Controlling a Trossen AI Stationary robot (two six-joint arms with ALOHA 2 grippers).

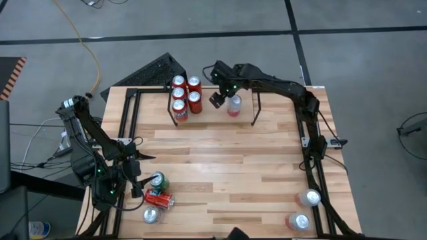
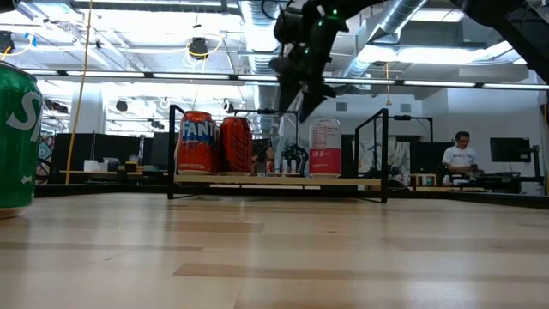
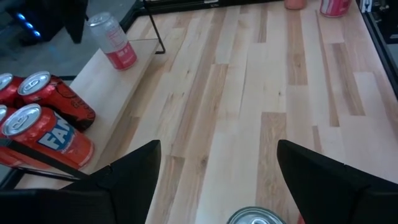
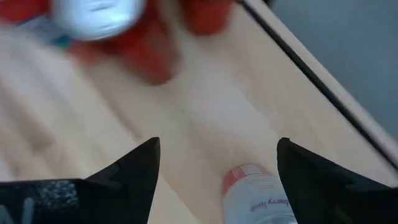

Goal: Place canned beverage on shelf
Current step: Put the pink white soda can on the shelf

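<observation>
The shelf (image 1: 213,115) is a low black-rod rack with a wooden board (image 2: 274,181), standing at the table's far middle. Several red and orange cans (image 1: 185,95) stand on its left part. A pink-and-white can (image 1: 234,105) (image 2: 324,148) stands upright on the board right of them. My right gripper (image 1: 219,99) (image 2: 304,90) hangs open just above this can, pointing steeply down; the can (image 4: 258,196) shows below, between the spread fingers and apart from them. My left gripper (image 1: 133,175) (image 3: 217,174) waits open at the near left, over a green can (image 1: 158,181).
At the near left, a red can (image 1: 160,199) lies on its side beside the green can, and a silver-topped can (image 1: 151,215) stands nearer the edge. Two more cans (image 1: 308,197) (image 1: 298,221) stand at the near right. Black rails (image 1: 127,120) edge the table.
</observation>
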